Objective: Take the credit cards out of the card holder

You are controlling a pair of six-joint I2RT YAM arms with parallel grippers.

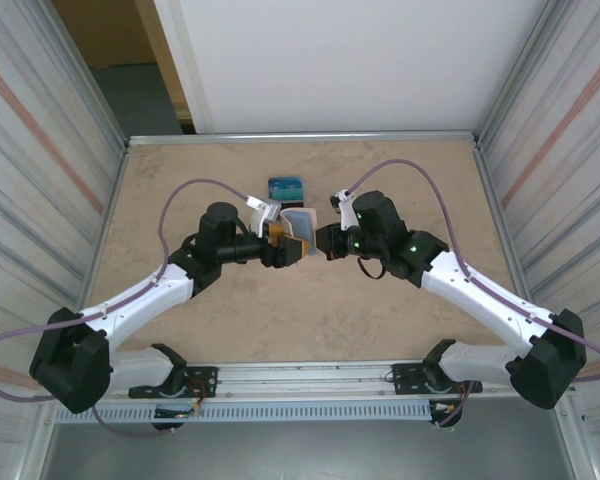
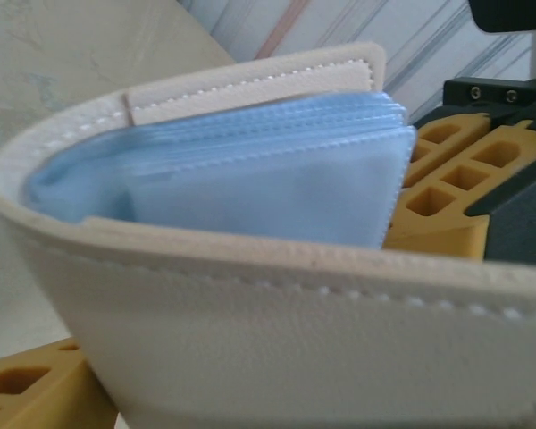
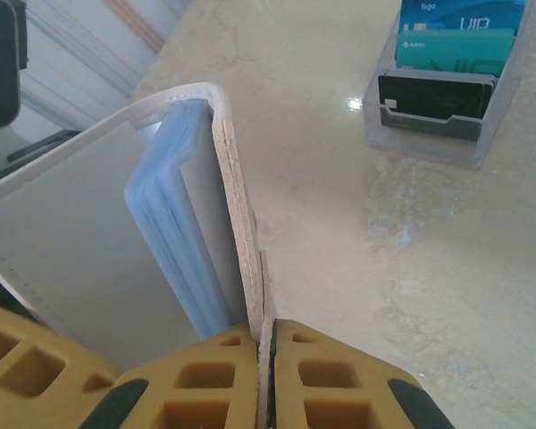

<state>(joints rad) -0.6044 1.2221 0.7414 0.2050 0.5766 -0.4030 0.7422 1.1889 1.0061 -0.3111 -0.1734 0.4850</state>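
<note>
1. Centre of the beige marble-patterned table (image 1: 310, 320): the soft, tan, white-stitched square card holder (image 1: 298, 222) is spread open. Its spine curves round a fanned stack of pale-blue, slightly shiny sleeves (image 3: 174, 223).
2. Right gripper (image 3: 264, 357) comes in from 3 o'clock, with its yellow lattice fingers pinched tight on the edge of one cover.
3. Left gripper (image 1: 286, 247) sits at the holder's 8 o'clock. One yellow finger (image 2: 76, 380) shows under the cover, and the gripper is standing wide.
4. At 12 o'clock, near but apart, a clear plastic tray (image 3: 429, 147) stands on the table. Thin glossy credit cards stand upright in it: blue (image 3: 464, 13) at the back, teal (image 3: 456, 49), black (image 3: 433, 98) in front.
5. Room to move: there is bare tabletop at 6 o'clock. It also runs out to 9 and 3 o'clock, up to the metal rim (image 1: 300, 138) and the ribbed walls (image 1: 40, 150).
</note>
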